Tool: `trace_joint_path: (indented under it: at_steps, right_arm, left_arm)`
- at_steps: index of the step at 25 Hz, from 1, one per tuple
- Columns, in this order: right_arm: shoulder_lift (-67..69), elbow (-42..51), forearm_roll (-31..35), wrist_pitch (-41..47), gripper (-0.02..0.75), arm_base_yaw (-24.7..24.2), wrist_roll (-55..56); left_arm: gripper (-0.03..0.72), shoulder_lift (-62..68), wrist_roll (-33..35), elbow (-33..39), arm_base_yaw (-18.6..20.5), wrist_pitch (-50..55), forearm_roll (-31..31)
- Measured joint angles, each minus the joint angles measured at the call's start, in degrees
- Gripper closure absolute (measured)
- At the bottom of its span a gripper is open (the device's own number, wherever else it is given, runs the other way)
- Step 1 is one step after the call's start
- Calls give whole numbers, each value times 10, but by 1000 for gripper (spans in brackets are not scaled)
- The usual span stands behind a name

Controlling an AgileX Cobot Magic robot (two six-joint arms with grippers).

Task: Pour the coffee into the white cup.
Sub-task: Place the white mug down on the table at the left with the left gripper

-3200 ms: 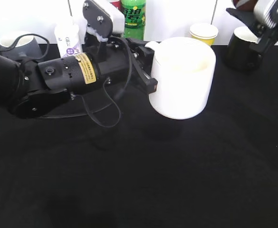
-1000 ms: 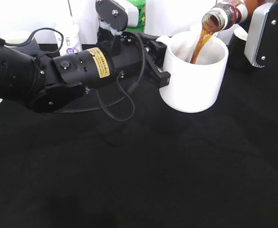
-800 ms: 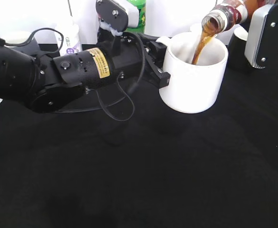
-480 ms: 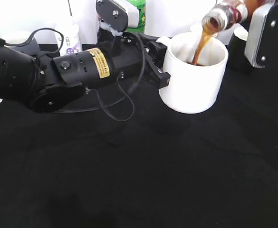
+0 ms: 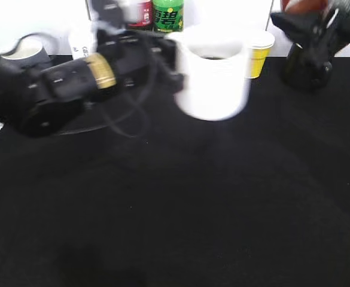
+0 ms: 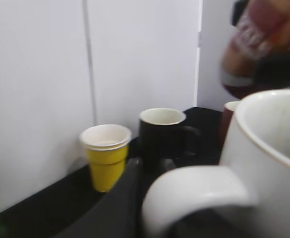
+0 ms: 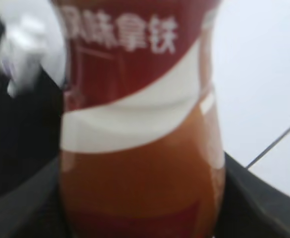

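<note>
The white cup is blurred and held off the table, with dark coffee showing inside its rim. My left gripper is shut on its loop handle; the cup's wall fills the right of the left wrist view. My right gripper is at the top right, shut on the coffee bottle, apart from the cup. In the right wrist view the bottle fills the frame between the dark fingers. It also shows blurred in the left wrist view.
A yellow cup and a black mug stand behind the white cup. A grey mug, a white bottle, a cola bottle and a green bottle line the back edge.
The stream of coffee has stopped. The bottle has pulled back up and to the right. My left arm has moved the white cup to the left, away from the bottle.
</note>
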Motion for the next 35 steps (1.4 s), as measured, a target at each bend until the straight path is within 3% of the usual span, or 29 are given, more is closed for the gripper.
trace_joint_path:
  at_steps: [2, 4, 9, 13, 15, 18, 24, 27, 28, 31, 35]
  right_arm:
    - [0, 0, 0, 17, 222, 0, 144]
    - [0, 0, 2, 23, 222, 0, 196]
    - [0, 0, 4, 25, 222, 0, 205]
    - [0, 0, 4, 27, 222, 0, 206]
    - [0, 0, 4, 28, 222, 0, 206]
    - [0, 0, 4, 28, 222, 0, 206]
    - [0, 0, 4, 29, 222, 0, 206]
    - [0, 0, 4, 29, 222, 0, 206]
    - [0, 0, 4, 29, 222, 0, 206]
    - [0, 0, 5, 29, 222, 0, 206]
    - [7, 0, 78, 40, 222, 0, 191]
  left_arm:
    - [619, -6, 0, 38, 35, -28, -1]
    - [619, -12, 22, 82, 68, -68, -11]
    - [619, -12, 133, 201, 90, -121, -171]
    - [620, 7, 176, 218, 94, -129, -263]
    - [619, 32, 178, 218, 114, -127, -297]
    - [619, 75, 180, 181, 139, -126, -308]
    - [610, 120, 175, 134, 140, -149, -304]
    - [400, 112, 170, 155, 141, -163, -302]
    - [367, 105, 170, 165, 142, -165, -300]
    - [352, 68, 170, 203, 142, -151, -292]
    - [349, -15, 169, 270, 142, -131, -258]
